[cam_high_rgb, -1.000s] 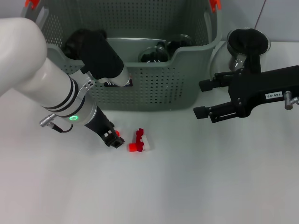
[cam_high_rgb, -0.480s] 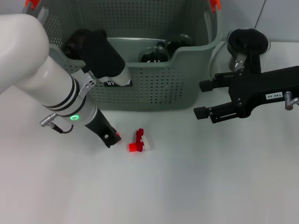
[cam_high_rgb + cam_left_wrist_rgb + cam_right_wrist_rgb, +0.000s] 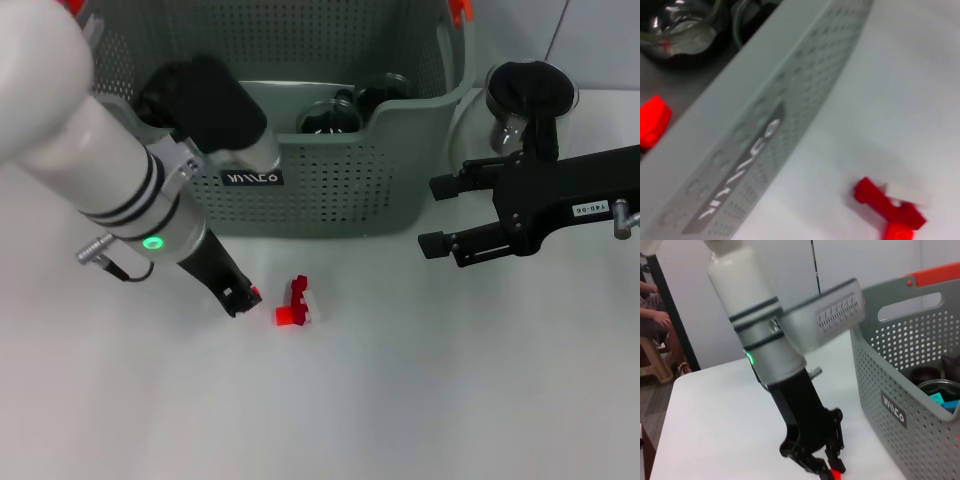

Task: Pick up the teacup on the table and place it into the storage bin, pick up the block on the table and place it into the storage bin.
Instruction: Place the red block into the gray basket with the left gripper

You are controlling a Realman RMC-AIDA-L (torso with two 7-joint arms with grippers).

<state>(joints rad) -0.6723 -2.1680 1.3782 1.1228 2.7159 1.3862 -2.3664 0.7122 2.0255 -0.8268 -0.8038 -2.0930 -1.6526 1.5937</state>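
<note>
The red and white block [image 3: 297, 306] lies on the white table in front of the storage bin [image 3: 400, 170]; in the left wrist view the block [image 3: 890, 207] sits just off the bin's labelled wall [image 3: 765, 135]. My left gripper [image 3: 238, 296] hovers low just left of the block, nearly closed on a small red piece; the right wrist view shows that gripper [image 3: 816, 457] from the side. A glass vessel with a dark top [image 3: 528, 92], likely the teacup, stands on the table right of the bin. In front of it my right gripper [image 3: 440, 213] is open and empty.
Two dark glass cups [image 3: 330, 115] sit inside the bin, with a red piece [image 3: 652, 120] beside one cup [image 3: 685, 30]. The bin has orange-red handle clips [image 3: 458, 10]. White table spreads in front of the block.
My left arm has shifted slightly left, uncovering the bin's black label. Its gripper tip stays beside the block. The right arm has hardly moved.
</note>
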